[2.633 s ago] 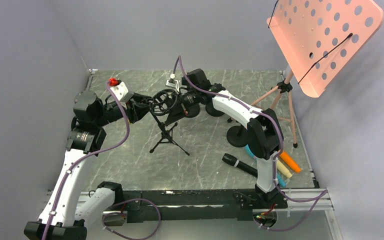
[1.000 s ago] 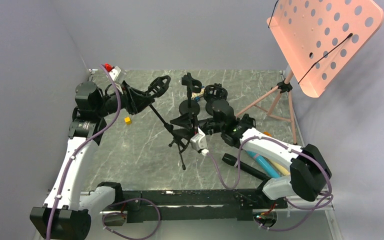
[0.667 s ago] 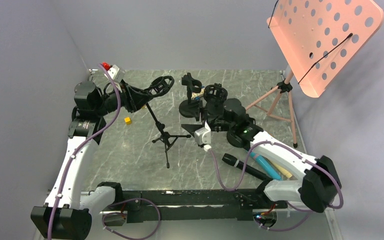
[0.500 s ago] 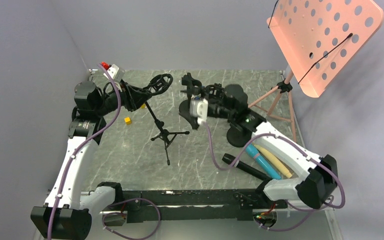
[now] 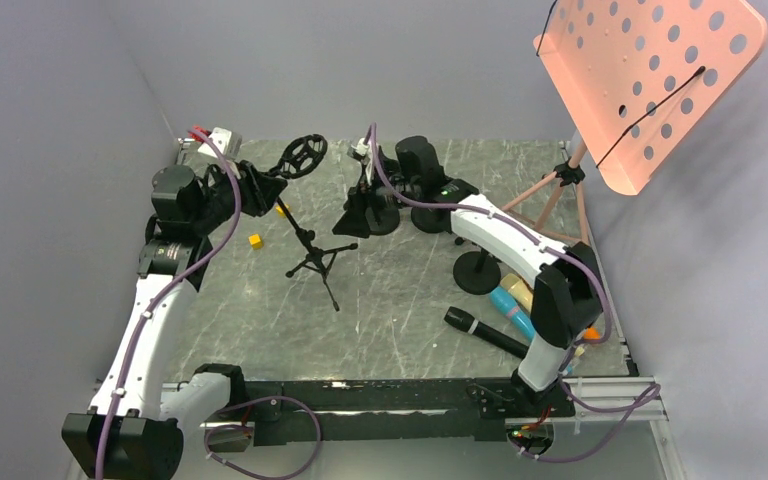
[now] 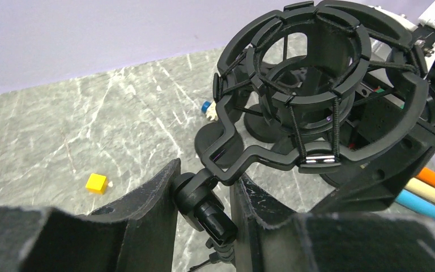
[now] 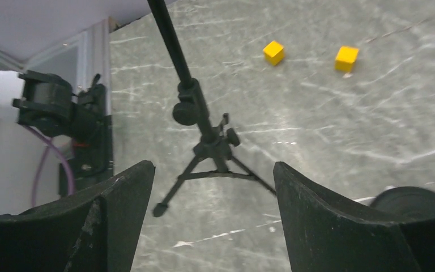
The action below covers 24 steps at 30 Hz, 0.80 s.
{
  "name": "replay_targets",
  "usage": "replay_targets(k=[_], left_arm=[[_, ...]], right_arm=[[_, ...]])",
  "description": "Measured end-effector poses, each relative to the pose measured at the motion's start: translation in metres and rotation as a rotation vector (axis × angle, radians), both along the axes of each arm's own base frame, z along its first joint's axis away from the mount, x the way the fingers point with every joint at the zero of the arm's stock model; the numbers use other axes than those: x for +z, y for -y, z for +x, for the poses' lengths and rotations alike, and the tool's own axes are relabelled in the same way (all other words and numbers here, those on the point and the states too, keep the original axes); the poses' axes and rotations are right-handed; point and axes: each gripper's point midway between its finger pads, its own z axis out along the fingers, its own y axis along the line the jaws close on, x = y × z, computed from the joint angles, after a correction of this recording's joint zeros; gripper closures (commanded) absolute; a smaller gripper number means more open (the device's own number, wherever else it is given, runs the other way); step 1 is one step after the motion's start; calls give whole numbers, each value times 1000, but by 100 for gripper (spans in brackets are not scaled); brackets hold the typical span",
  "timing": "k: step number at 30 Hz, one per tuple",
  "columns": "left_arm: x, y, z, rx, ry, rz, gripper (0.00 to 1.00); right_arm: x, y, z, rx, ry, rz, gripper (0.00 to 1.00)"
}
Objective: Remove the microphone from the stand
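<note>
Jaws on my left gripper (image 6: 204, 195) are pinching the stand (image 5: 305, 240) steady; my right gripper (image 7: 212, 170) is gaping, empty.

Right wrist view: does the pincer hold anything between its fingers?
No, the right pincer stands open; only the distant tripod stand shows in its gap.

Top cam high behind the desk (image 5: 400, 300), looking down over it; left wrist close-up looking across, right wrist angled down; all share the stand (image 7: 212, 148).
</note>
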Motion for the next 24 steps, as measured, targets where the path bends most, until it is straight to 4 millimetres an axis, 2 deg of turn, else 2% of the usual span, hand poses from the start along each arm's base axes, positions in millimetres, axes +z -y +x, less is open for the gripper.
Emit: replay_targets(k=[5, 9, 16, 24], left_arm=[[-19, -9, 4, 66, -42, 2, 100], [-31, -15, 5, 105, -76, -1, 100], [-31, -23, 3, 160, -73, 1, 100], [-31, -28, 4, 195, -80, -10, 100]], right_arm=[[-17, -11, -10, 18, -164, 8, 25], [-31, -27, -13, 41, -234, 15, 25], [-53, -53, -24, 75, -304, -2, 28], [-55, -67, -23, 73, -335, 32, 38]])
